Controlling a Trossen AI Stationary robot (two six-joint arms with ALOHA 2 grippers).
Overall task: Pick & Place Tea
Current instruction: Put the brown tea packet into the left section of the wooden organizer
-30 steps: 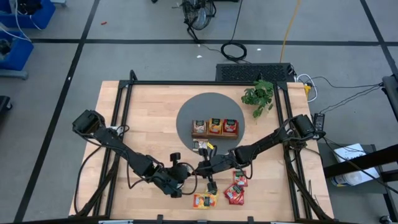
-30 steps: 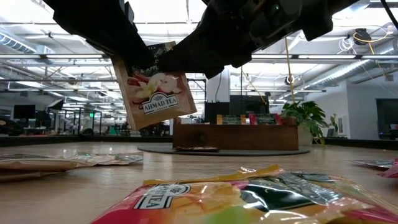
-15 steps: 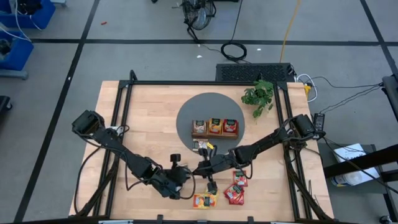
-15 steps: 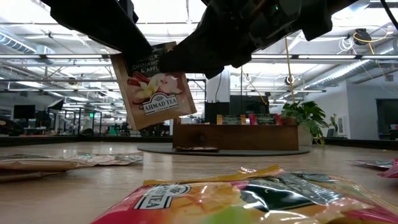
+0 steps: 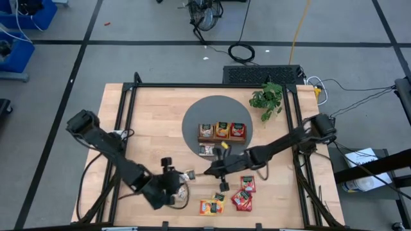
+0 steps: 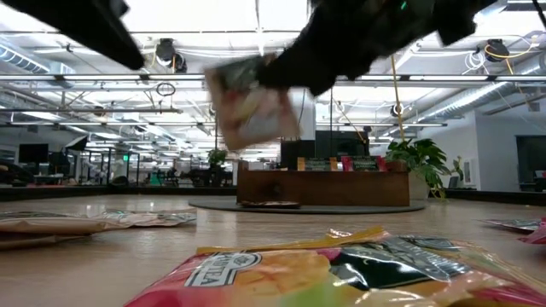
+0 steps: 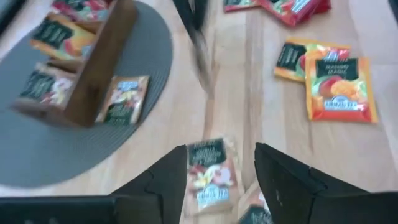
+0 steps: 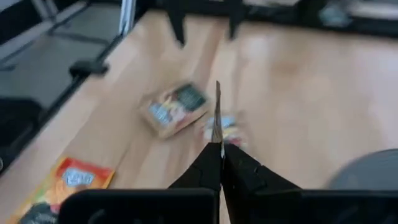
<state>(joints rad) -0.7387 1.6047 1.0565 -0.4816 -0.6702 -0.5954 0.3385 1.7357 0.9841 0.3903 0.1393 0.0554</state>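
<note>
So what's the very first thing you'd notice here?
The right gripper pinching a beige tea sachet up in the air over the front middle of the table. Next, the wooden tray of bright sachets on the grey round mat, and the left gripper open above the sachets lying front-left.

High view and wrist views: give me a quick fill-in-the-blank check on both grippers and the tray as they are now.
1. The beige sachet is pinched by the ___ gripper.
2. The left gripper has its fingers ___, with nothing between them.
3. The wooden tray stands on a round ___ mat.
4. The tray has ___ compartments.

Missing words: right; open; grey; three.
</note>
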